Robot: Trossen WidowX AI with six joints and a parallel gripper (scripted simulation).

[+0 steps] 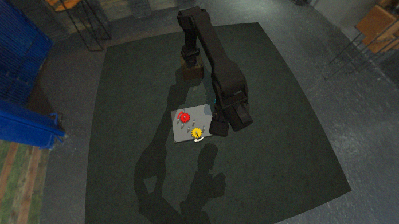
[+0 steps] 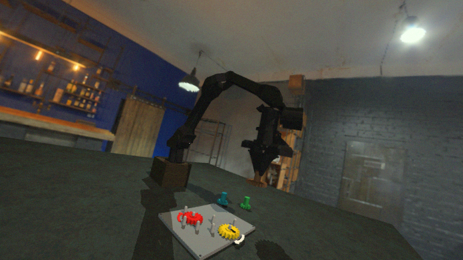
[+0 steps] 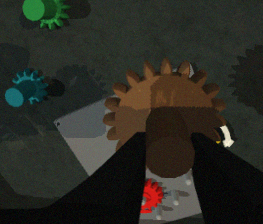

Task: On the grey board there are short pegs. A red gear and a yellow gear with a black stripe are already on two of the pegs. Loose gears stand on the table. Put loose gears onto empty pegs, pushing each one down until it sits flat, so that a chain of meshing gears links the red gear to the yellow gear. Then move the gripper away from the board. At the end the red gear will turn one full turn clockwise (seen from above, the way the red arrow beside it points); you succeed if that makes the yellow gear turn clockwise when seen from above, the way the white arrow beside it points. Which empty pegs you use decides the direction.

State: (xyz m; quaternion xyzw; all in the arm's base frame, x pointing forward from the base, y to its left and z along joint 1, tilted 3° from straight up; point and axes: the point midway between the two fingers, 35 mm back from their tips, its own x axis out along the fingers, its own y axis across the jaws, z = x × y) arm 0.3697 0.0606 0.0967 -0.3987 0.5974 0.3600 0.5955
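My gripper is shut on the stem of the large orange-brown gear and holds it in the air, above the board's height. The grey board lies on the table with several bare pegs. The red gear and the yellow gear sit on pegs. The small teal gear and the small green gear stand on the table beyond the board. The arm hides the held gear in the top view.
The white arrow curves beside the yellow gear. The red arrow curves beside the red gear. The arm's wooden base block stands behind the board. Dark arm shadows cross the table.
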